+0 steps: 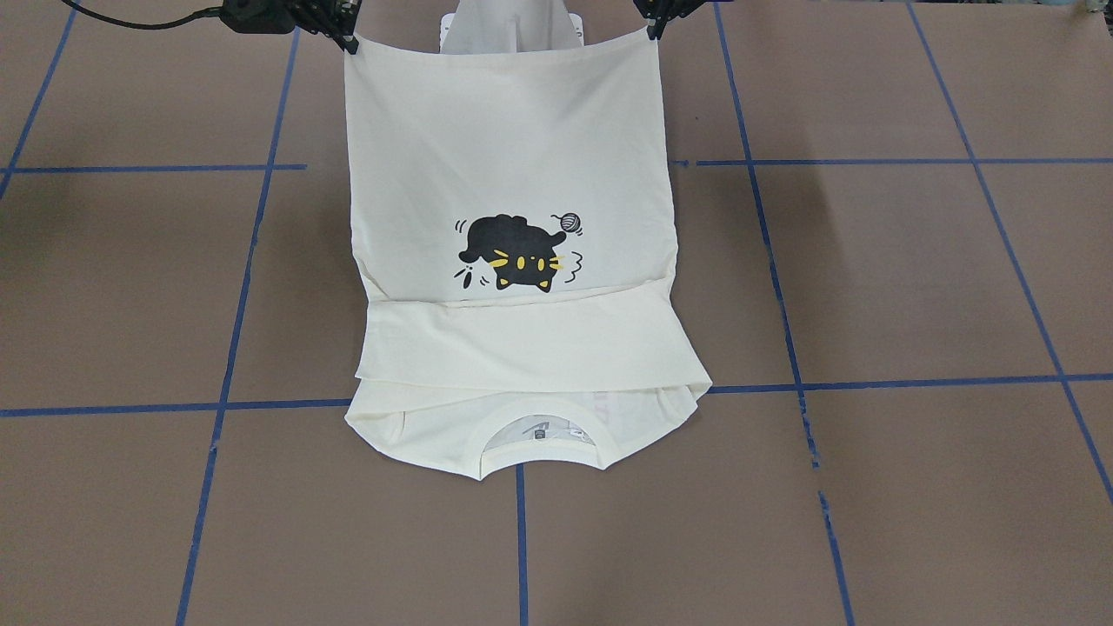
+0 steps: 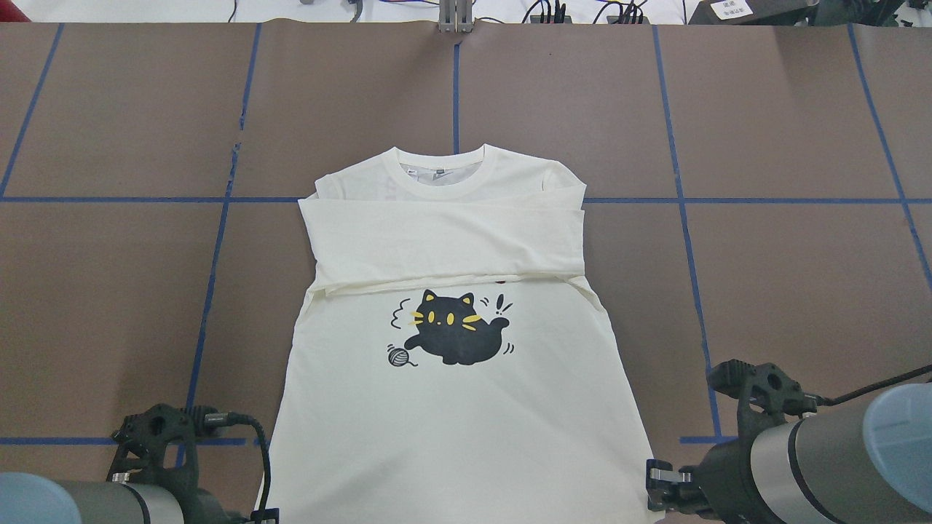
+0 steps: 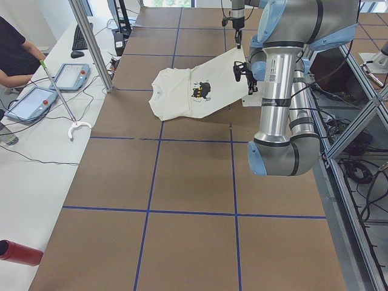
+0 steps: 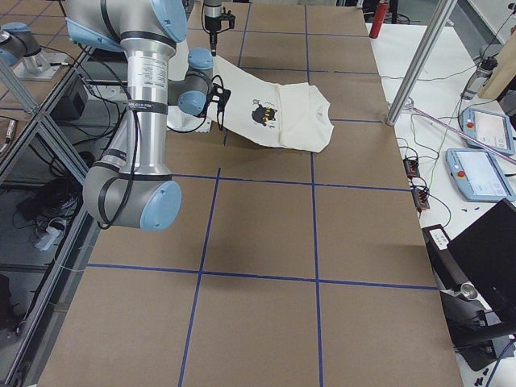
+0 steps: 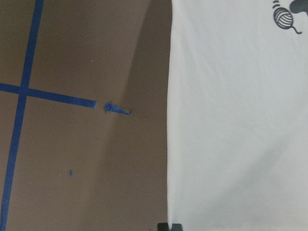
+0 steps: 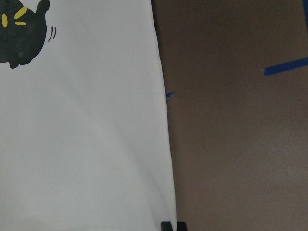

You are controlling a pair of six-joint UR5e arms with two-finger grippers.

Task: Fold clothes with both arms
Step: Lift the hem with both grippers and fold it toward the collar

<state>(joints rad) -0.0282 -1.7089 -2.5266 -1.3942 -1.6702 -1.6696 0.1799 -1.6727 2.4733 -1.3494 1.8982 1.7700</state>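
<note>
The cream shirt (image 1: 513, 156) lies front up on the brown table, its sleeves folded across the chest above the black cat print (image 2: 455, 338). The collar end (image 2: 440, 164) rests flat, while the hem end is raised off the table at both corners. My left gripper (image 1: 654, 30) is shut on one hem corner and my right gripper (image 1: 350, 42) on the other. In the left wrist view the shirt's side edge (image 5: 168, 144) runs down to the fingertips (image 5: 163, 226). The right wrist view shows the same at its fingertips (image 6: 166, 226).
Blue tape lines (image 2: 211, 291) grid the table. The white pedestal base (image 1: 513, 30) stands behind the raised hem. A side bench holds teach pendants (image 3: 70, 76), with a person's arm (image 3: 15, 60) beside them. A red bottle (image 3: 18, 251) lies near the bench edge.
</note>
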